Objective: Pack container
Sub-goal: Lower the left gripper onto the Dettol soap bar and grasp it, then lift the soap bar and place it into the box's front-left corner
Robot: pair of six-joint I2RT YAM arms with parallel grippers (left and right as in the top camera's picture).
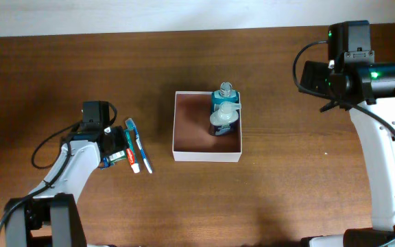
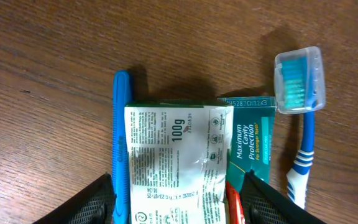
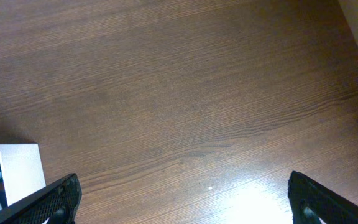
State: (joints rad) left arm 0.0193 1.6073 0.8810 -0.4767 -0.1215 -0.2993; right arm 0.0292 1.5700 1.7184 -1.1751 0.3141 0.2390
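Left tool [image 2: 179, 199] astride sachet [image 2: 173, 155] for pickup; clamped or not, cannot tell. Right tool [image 3: 182, 199] apart, empty, parked clear of container [image 1: 206, 157].

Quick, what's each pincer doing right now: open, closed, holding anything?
Left pincer: fingers flank the white packet; whether it grips cannot be told.
Right pincer: open, holding nothing.

Reaches in from near left with left arm [image 1: 70, 171], elbow bent, left gripper [image 2: 179, 190] down low, fingers [image 2: 95, 202] parted. Stretches right arm [image 1: 382, 158] up the right side, right gripper [image 3: 182, 199] held aloft, fingers [image 3: 58, 199] spread wide.
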